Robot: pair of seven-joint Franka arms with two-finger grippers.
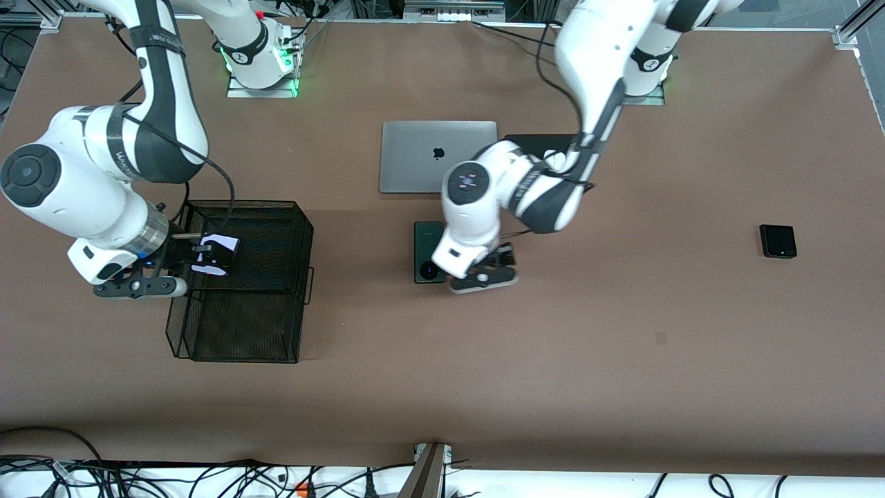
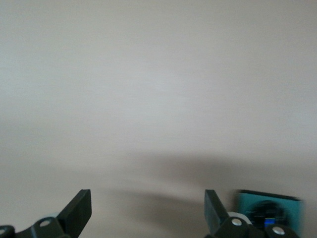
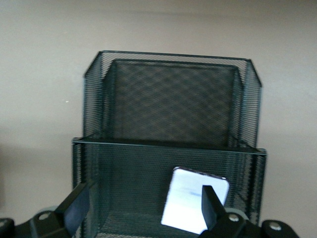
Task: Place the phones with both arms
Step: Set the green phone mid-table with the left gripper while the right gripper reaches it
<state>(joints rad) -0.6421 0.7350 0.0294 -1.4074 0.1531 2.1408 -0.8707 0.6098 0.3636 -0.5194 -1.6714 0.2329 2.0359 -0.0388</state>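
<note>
front view: my right tool (image 1: 197, 257) hangs open at mid-left over the mesh basket (image 1: 276, 207), white-pink phone (image 1: 216, 254) inside. my left tool (image 1: 484, 266) hangs open at centre beside the green phone (image 1: 425, 238); black phone (image 1: 778, 241) mid-right on the counter (image 1: 553, 360).

left wrist view: green phone (image 2: 270, 210) lower right.

right wrist view: white-pink phone (image 3: 190, 196) bottom centre.

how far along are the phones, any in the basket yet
Done: the white-pink phone lies in the black mesh basket, the open right hand by it. In hand: the open left hand sits beside the green phone, not gripping. Left: the black phone untouched on the table.
</note>
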